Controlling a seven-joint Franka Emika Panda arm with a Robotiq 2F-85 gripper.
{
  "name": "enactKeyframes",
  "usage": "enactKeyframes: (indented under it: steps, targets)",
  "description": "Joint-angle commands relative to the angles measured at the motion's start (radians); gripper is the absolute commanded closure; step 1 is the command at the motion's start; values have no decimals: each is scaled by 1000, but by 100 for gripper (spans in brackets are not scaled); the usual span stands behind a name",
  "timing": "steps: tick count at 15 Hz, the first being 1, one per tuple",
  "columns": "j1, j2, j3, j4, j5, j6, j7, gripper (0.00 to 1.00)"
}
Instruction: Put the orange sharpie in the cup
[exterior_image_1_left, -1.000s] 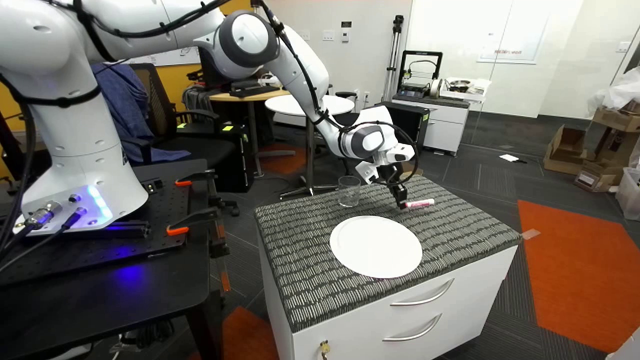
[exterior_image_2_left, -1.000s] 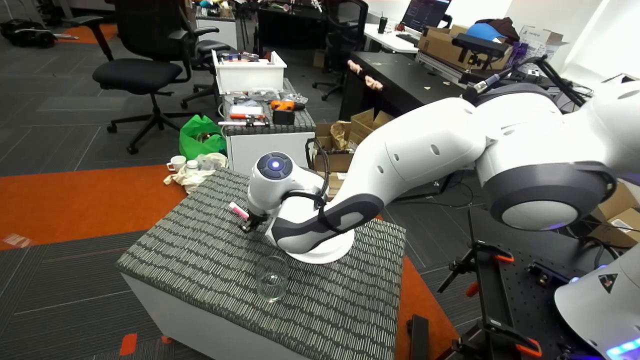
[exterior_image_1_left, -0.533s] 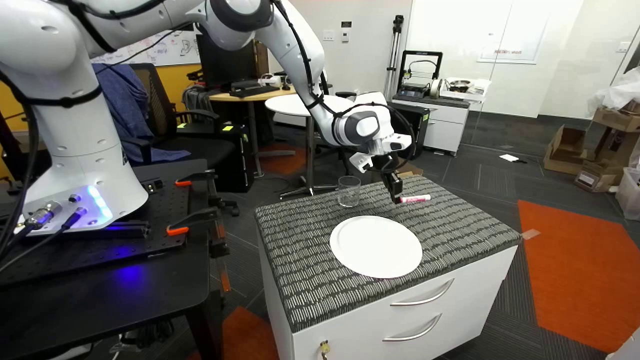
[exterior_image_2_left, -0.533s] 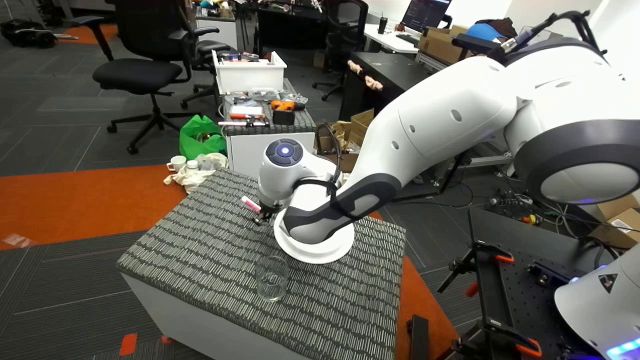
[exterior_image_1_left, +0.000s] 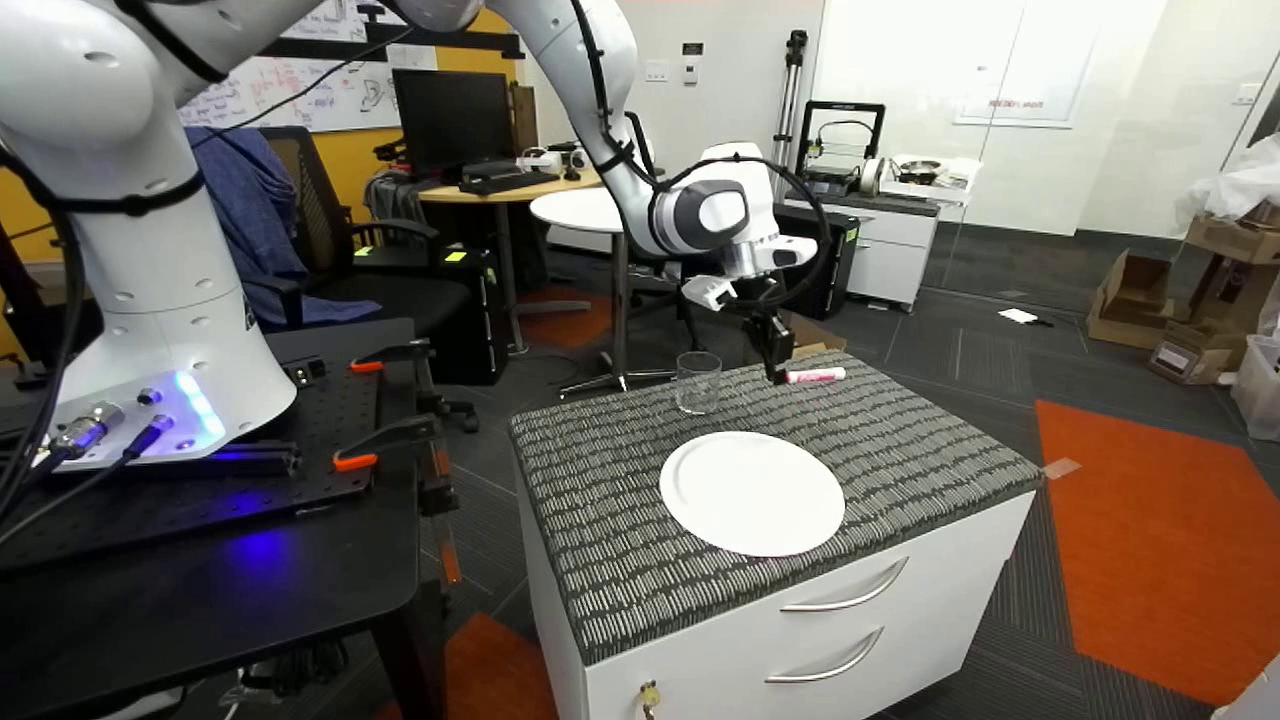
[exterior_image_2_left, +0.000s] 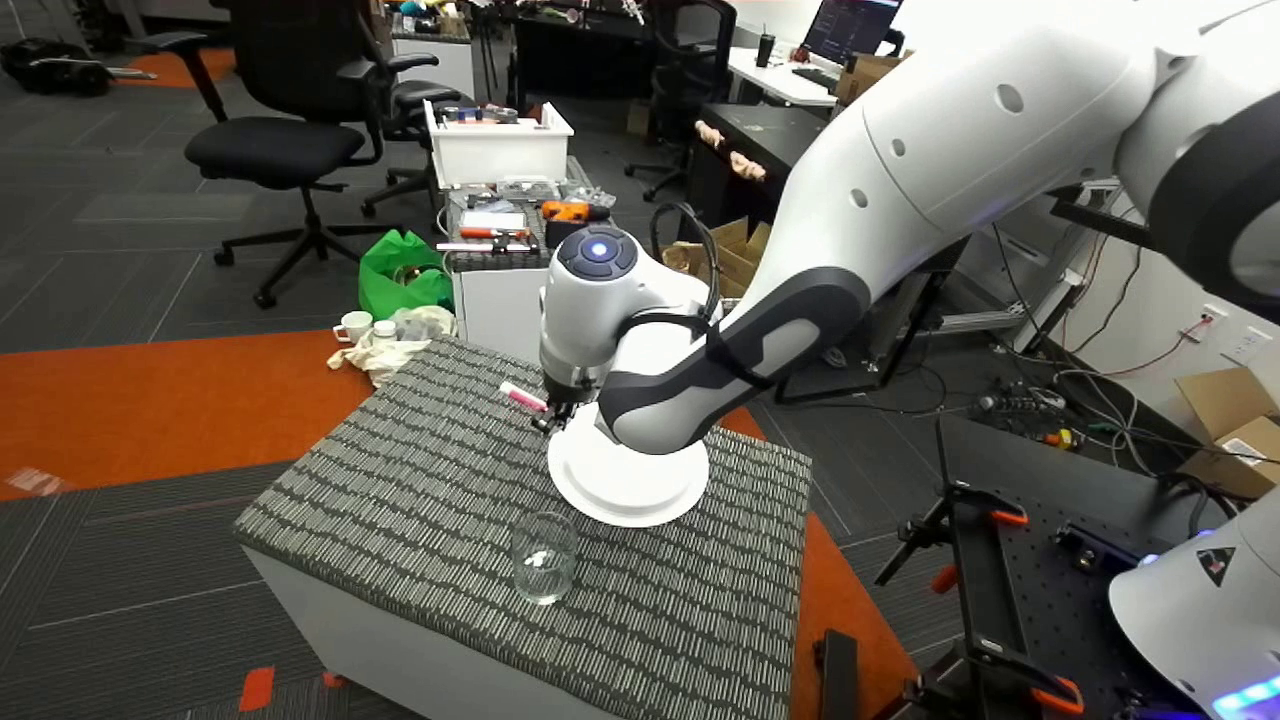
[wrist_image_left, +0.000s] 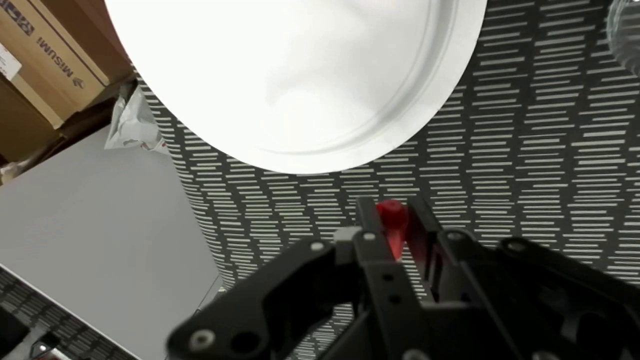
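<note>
The orange sharpie is a short reddish marker with a white end; it shows in both exterior views and its red end shows in the wrist view. My gripper is shut on it near the red end and holds it roughly sideways above the cabinet top; the gripper also shows in the other views. The cup is a clear tumbler standing upright and apart from the gripper in both exterior views. Only its edge shows at the wrist view's upper right.
A flat white plate lies on the patterned cabinet top in every view, close to the gripper. The cabinet top has edges on all sides. A black table carries the robot base.
My gripper has risen from the cabinet top with the sharpie held in it. It has moved up and left in an exterior view, closer to the cup there. Cup and plate have not moved.
</note>
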Motion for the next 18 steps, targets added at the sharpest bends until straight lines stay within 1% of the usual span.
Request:
enactKeyframes:
  steps: [1,6,7,8,13,18]
  targets:
    - [-16,-13,17,-2,-23,-2,8,81]
    - [-17,2,16,0,-22,-2,7,81]
    - [-17,2,17,0,-22,-2,7,95]
    - [-13,0,15,-2,-29,-20,-1,95]
    - [10,-100,8,-151,-91,-36,-44,95]
    - [70,-210,-38,-316,-181,-50,-11,95]
